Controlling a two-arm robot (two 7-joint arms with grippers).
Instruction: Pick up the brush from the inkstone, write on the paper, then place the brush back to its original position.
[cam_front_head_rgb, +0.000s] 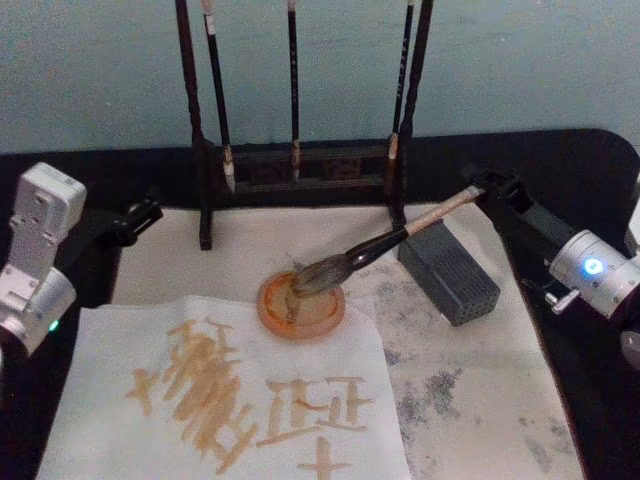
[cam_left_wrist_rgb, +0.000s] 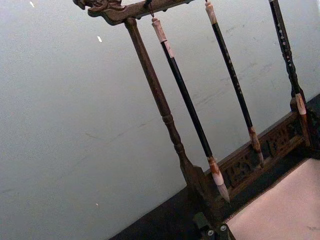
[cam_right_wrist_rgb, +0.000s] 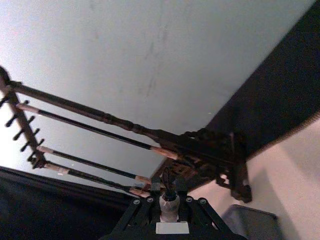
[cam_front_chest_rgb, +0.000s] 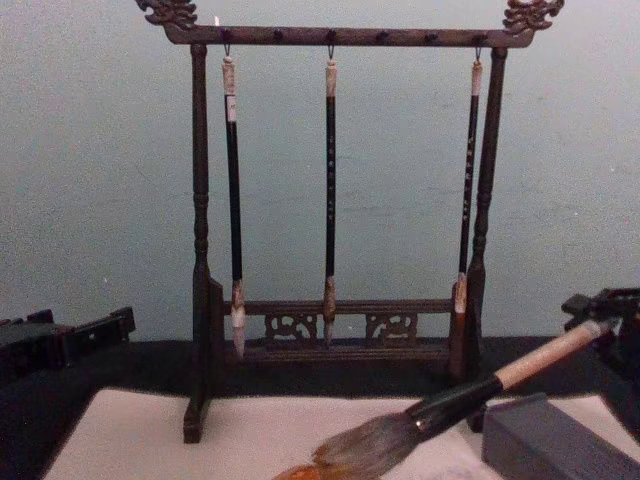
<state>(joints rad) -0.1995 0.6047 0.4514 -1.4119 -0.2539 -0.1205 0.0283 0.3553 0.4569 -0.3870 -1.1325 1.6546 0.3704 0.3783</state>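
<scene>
The brush (cam_front_head_rgb: 395, 238) slants from upper right down to the left, its pale handle and black ferrule passing over the dark grey inkstone (cam_front_head_rgb: 450, 272). Its bushy tuft rests on a round orange dish (cam_front_head_rgb: 272, 312). My right gripper (cam_front_head_rgb: 488, 187) is shut on the top end of the handle; from the chest the brush (cam_front_chest_rgb: 455, 402) rises toward it (cam_front_chest_rgb: 600, 310). The handle's end sits between its fingers (cam_right_wrist_rgb: 169, 189). The white paper (cam_front_head_rgb: 110, 360) lies front left, with orange-brown strokes on it. My left gripper (cam_front_head_rgb: 145, 213) is parked at the left table edge.
A dark wooden rack (cam_front_head_rgb: 300, 165) with three thin hanging brushes stands at the back centre. A beige felt mat (cam_front_head_rgb: 480, 400) with grey stains lies under the paper and dish. Black table surface borders the mat on both sides.
</scene>
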